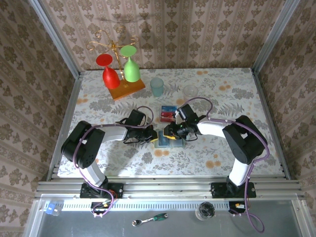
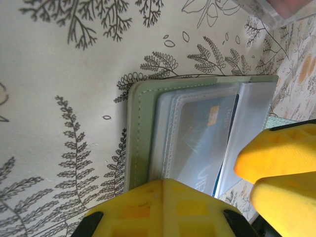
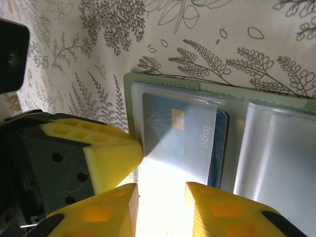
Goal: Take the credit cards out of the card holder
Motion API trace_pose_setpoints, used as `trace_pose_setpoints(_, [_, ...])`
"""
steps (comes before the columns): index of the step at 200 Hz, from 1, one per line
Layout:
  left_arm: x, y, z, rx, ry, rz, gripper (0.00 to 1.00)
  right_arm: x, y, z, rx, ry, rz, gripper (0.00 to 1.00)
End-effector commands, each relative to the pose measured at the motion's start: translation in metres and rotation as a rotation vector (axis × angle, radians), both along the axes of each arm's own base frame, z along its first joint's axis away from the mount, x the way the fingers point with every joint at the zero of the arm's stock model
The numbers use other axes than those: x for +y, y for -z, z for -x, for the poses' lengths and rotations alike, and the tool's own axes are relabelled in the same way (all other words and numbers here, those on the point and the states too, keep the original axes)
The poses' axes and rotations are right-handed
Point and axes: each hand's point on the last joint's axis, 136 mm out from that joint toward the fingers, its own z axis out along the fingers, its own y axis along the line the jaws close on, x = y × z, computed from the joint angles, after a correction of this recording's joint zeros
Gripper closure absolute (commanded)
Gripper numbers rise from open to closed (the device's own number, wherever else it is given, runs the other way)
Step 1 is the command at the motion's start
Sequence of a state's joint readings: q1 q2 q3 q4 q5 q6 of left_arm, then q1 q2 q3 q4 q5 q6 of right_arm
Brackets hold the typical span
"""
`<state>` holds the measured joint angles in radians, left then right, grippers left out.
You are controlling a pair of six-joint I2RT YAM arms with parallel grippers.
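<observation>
The card holder (image 1: 175, 143) lies open on the flowered table between my two grippers. Its pale green edge (image 2: 140, 133) frames clear sleeves, and a blue credit card (image 2: 202, 133) sits inside one sleeve. My left gripper (image 2: 165, 185) is shut, its tips pressed down on the holder's green edge (image 3: 129, 98). My right gripper (image 3: 160, 197) stands partly open over the near end of the sleeve that holds the blue card (image 3: 182, 133), with only bright glare in the gap. Red and blue credit cards (image 1: 168, 114) lie on the table just beyond the holder.
A teal cup (image 1: 157, 86) and a clear glass (image 1: 190, 91) stand further back. A wooden rack with a red and a green glass (image 1: 118, 69) is at the back left. Both arms meet near the table's middle.
</observation>
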<state>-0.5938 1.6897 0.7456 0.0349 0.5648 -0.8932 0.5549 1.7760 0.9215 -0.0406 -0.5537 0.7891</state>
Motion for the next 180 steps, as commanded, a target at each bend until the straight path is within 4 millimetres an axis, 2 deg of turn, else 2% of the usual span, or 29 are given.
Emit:
trace_pose_setpoints(1, [0.007, 0.012, 0.007, 0.03, 0.012, -0.028, 1.0, 0.006, 0.0, -0.003, -0.01, -0.013, 0.003, 0.68])
trace_pose_setpoints(119, [0.008, 0.013, 0.008, 0.032, 0.011, -0.029, 1.0, -0.009, 0.02, 0.003, 0.01, -0.022, 0.128, 0.69])
trace_pose_setpoints(180, [0.008, 0.012, 0.008, 0.03, 0.011, -0.029, 1.0, -0.016, 0.009, 0.002, -0.024, -0.022, 0.172, 0.69])
